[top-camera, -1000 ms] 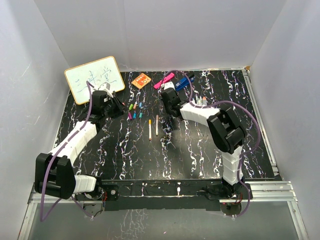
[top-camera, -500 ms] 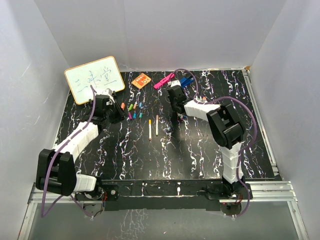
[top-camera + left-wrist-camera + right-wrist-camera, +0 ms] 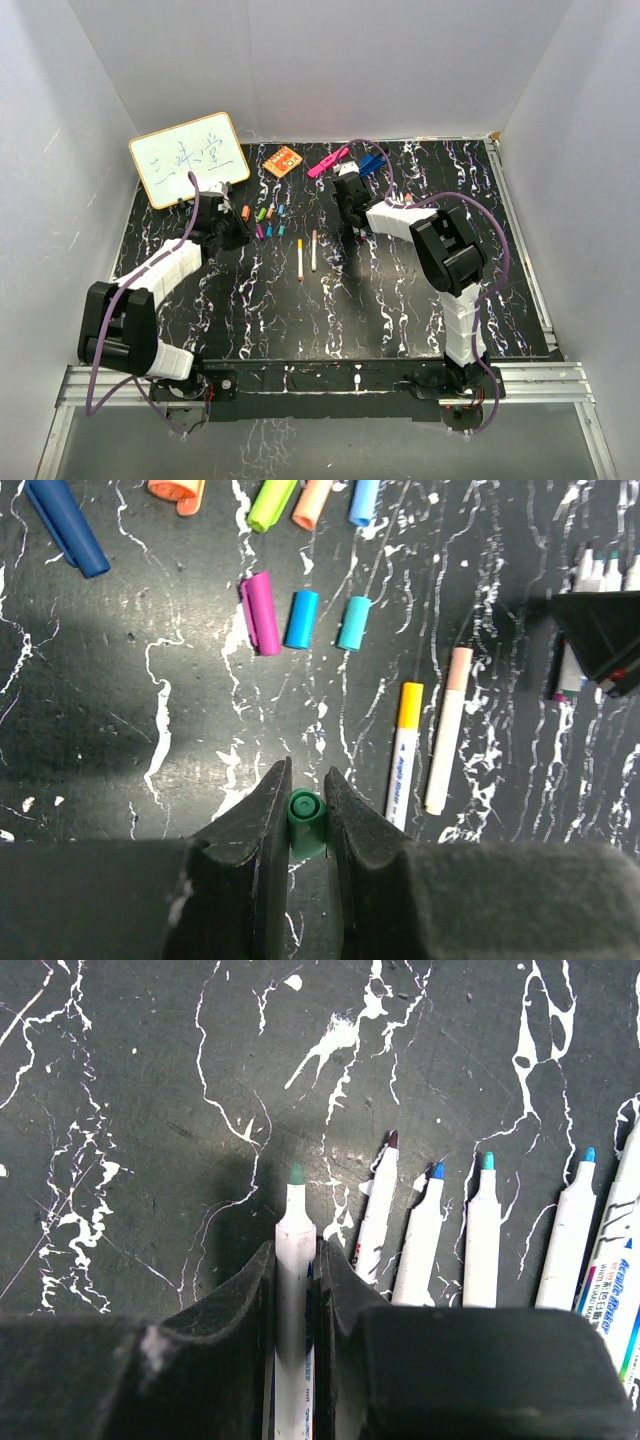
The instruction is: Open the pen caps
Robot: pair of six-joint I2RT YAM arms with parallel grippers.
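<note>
The left gripper is pinching a green cap between its closed fingers. The cap is a short, stubby plastic tube, and its round open mouth is facing the wrist camera. It is hovering just left of the yellow-capped pen; it is held clear of the table. A peach-capped pen is lying parallel, just right of the yellow-capped pen.

Up and left of the yellow-capped pen, three loose caps are lying side by side: a magenta cap, a blue cap and a teal cap. Farther off in the same direction, an orange cap, a lime cap and a pale orange cap are showing at the frame's edge.

Seen from above, the right gripper is working up and right of the yellow-capped pen. It is clamping a white pen whose bare green tip is pointing away from the fingers. Beside it, a row of uncapped pens is lying parallel, tips purple, blue and teal.
</note>
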